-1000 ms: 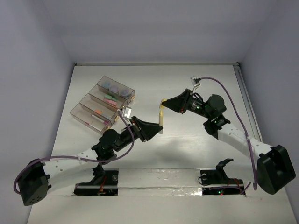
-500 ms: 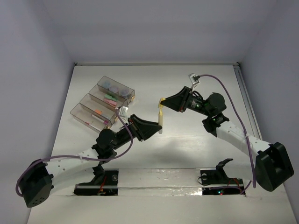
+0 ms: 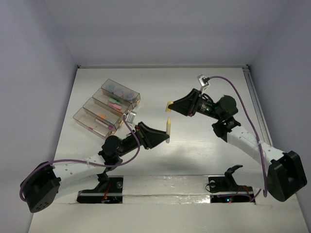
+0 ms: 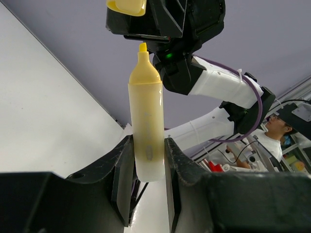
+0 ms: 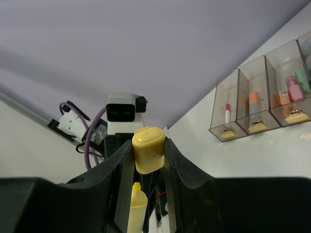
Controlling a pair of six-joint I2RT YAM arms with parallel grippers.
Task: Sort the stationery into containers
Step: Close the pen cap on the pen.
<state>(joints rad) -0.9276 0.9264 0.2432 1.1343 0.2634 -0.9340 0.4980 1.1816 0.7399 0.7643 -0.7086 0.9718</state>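
Observation:
A yellow highlighter [image 4: 147, 131] stands upright with its tip bare, and my left gripper [image 4: 147, 144] is shut on its lower barrel. In the top view the highlighter [image 3: 168, 127] rises from the left gripper [image 3: 165, 138] at mid-table. Just above it, apart from the tip, my right gripper [image 5: 147, 145] is shut on the yellow cap [image 5: 148, 148]; from above, the cap [image 3: 169, 106] sits at the right gripper [image 3: 170, 107]. Four clear containers [image 3: 107, 108] stand in a row at the back left. They hold blue-grey discs, pink and green sticks, an orange stick and a pen.
The containers [image 5: 262, 97] show at the right of the right wrist view, each with a gold latch on its end. The left arm's wrist camera [image 5: 120, 112] faces the right gripper. White walls close the table on three sides.
The cap has come off the highlighter. The right gripper has lifted it a little up and away, and the left gripper has drawn the barrel slightly toward the near edge.

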